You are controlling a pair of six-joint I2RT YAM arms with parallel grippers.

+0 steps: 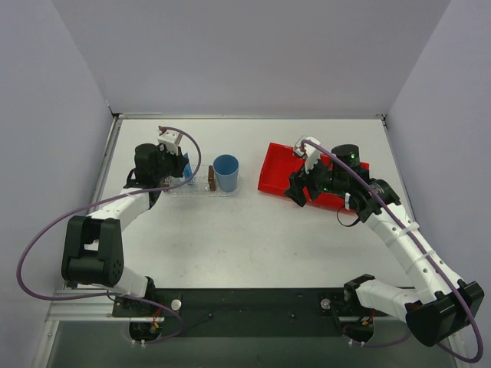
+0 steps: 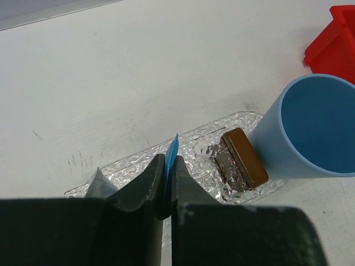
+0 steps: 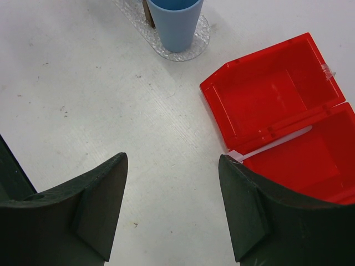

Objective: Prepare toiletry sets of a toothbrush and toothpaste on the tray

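Left gripper (image 2: 168,172): nearly closed, pinching flat bright-blue toothpaste tube (image 2: 173,148) (mostly hidden by the jaws) over bumpy transparent plastic tray (image 2: 194,141). Right gripper (image 3: 171,166): open, empty; slim white toothbrush (image 3: 277,142) ahead-right, in red plastic bin (image 3: 260,94).

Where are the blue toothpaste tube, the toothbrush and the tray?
blue toothpaste tube (image 2: 172,148), left wrist view, its exposed upper tip.
toothbrush (image 3: 277,140), right wrist view, middle of its handle.
tray (image 2: 191,145), left wrist view, bare bumpy floor.

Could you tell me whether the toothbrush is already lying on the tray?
No, the toothbrush lies in the red bin, well apart from the tray.
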